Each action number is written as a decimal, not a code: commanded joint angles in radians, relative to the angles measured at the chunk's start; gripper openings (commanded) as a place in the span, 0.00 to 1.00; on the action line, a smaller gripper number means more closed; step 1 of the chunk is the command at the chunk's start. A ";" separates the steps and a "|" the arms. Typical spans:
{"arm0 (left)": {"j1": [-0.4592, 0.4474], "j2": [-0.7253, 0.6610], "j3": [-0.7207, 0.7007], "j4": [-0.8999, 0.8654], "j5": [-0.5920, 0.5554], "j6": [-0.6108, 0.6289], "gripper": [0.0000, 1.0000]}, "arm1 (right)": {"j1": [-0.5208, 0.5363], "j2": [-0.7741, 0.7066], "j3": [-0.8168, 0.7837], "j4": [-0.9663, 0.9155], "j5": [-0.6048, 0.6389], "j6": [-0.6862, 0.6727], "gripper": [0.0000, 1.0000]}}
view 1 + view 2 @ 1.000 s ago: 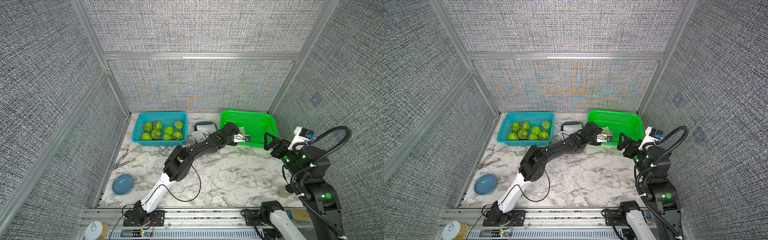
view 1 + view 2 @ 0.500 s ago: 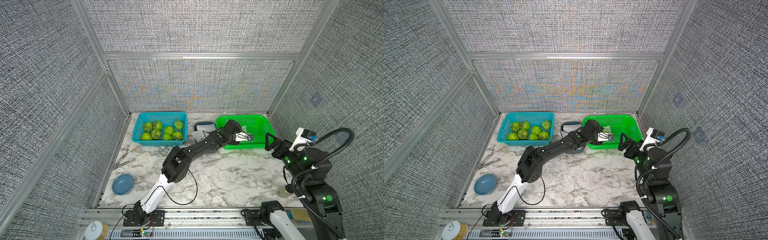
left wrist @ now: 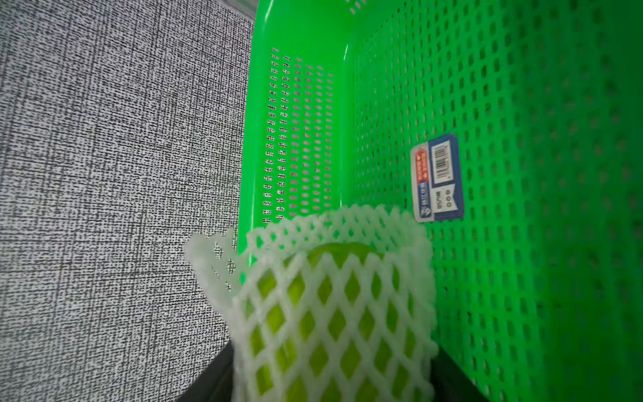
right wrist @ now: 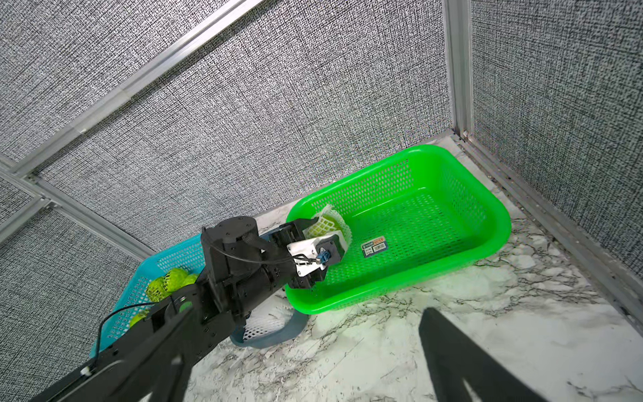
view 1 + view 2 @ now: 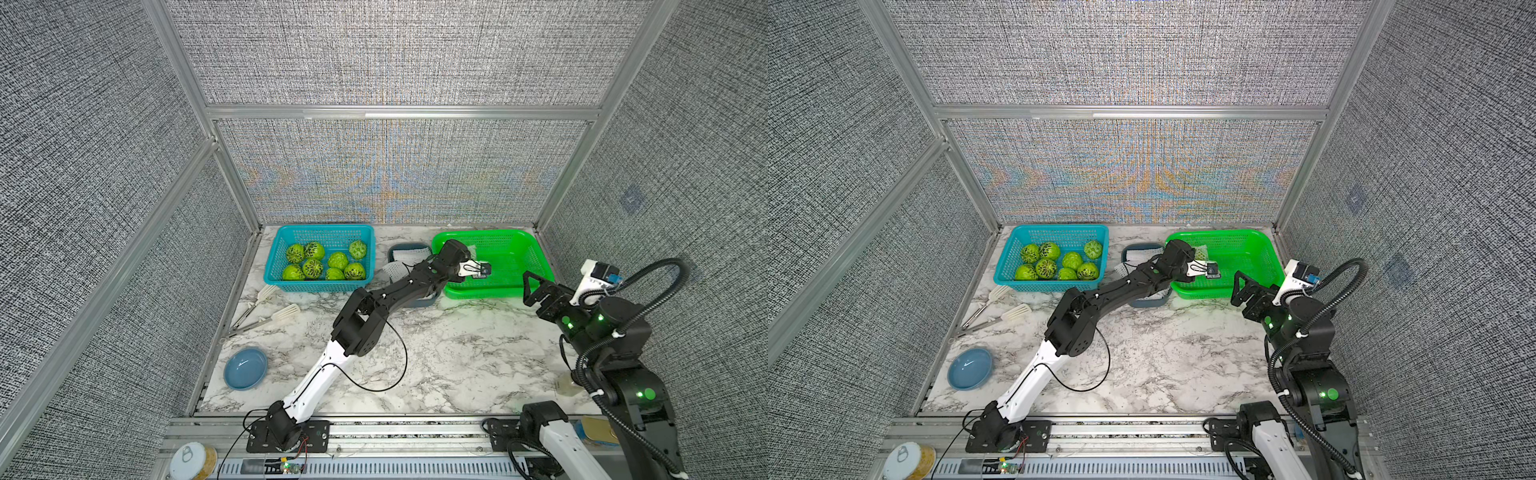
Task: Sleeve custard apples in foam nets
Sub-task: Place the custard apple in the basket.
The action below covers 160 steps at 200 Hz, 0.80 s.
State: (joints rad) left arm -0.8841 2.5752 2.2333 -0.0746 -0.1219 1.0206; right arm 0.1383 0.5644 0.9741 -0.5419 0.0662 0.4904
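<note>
Eight fruits [image 5: 312, 268] fill the blue basket [image 5: 320, 286] in both top views, with the right gripper [image 5: 532, 289] spread wide off the green basket [image 5: 482, 294]'s front right corner; the left wrist view shows the left gripper [image 3: 330, 386] clasping a netted fruit [image 3: 334, 306], set by the right wrist view at that basket's back left corner.

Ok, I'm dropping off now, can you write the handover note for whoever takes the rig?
Left gripper: jaws around a netted custard apple, held inside the green basket, at its far corner next to the grey tray.
Right gripper: open, empty, beside the green basket.
Done: one fruit sleeved.
Left: release it; eight bare custard apples wait in the blue basket; spare foam nets lie in the grey tray.
</note>
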 commanded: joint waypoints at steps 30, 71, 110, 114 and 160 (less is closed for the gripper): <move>-0.001 0.000 -0.016 0.043 0.031 0.011 0.77 | 0.005 0.000 -0.021 0.048 -0.011 0.016 0.99; -0.002 0.002 -0.025 0.051 0.058 0.017 0.83 | 0.005 -0.010 -0.028 0.049 -0.008 0.017 0.99; -0.003 0.006 -0.021 0.067 0.059 0.021 0.86 | 0.004 -0.016 -0.031 0.048 0.001 0.010 0.99; -0.003 0.005 -0.021 0.068 0.058 0.021 0.86 | 0.005 -0.017 -0.032 0.048 0.002 0.009 0.99; -0.003 -0.042 0.007 0.141 0.013 0.002 0.88 | 0.006 -0.006 -0.033 0.065 -0.004 0.005 0.99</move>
State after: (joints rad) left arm -0.8875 2.5740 2.2215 -0.0242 -0.0811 1.0267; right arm 0.1429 0.5526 0.9398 -0.5079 0.0635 0.4973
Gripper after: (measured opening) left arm 0.876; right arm 0.992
